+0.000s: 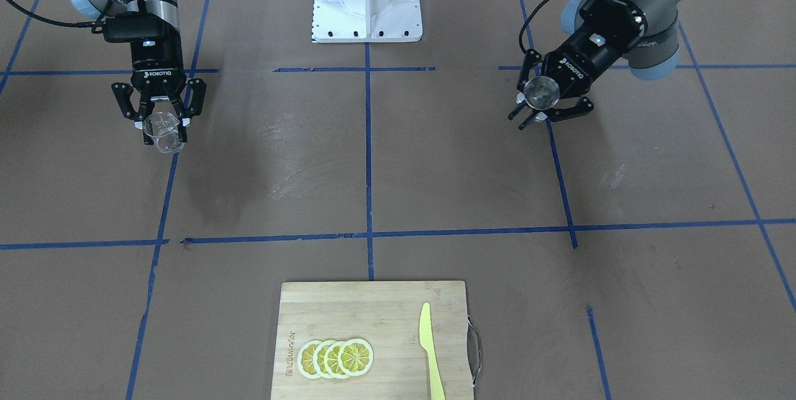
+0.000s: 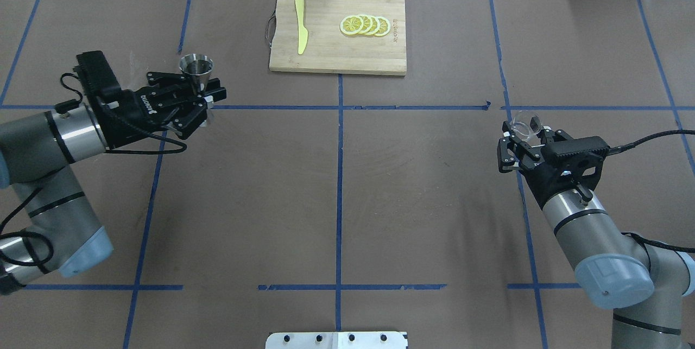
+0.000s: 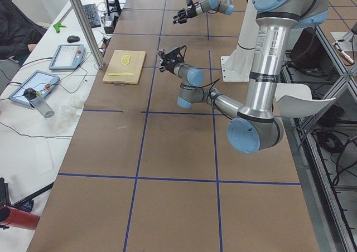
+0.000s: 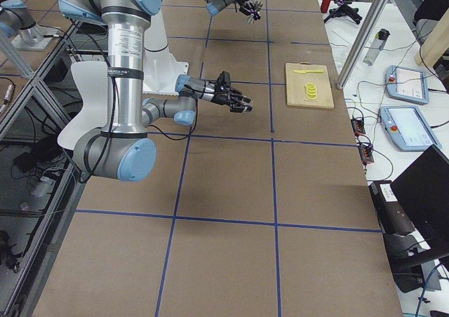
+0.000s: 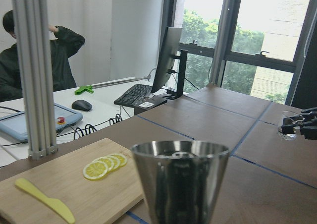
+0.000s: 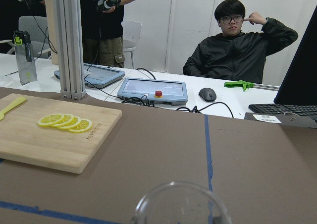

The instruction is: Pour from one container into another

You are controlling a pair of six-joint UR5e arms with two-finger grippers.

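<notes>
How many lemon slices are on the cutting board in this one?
4 lemon slices, all in one overlapping row on the cutting board, apart from the yellow knife. The slice nearest the knife lies on top. A further slice hidden underneath can't be ruled out.

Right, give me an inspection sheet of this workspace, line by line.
Surface: brown paper-covered table with blue tape grid, scuffed.
Job's things: small clear glass cup and silver metal hourglass jigger, both held off the table, far apart.
Clutter: bamboo cutting board carrying lemon slices and a yellow plastic knife.
Grippers: left gripper shut on the jigger; right gripper shut on the cup.
Cables: black cable off each wrist.
Surroundings: seated person, control tablets beyond the table.
</notes>
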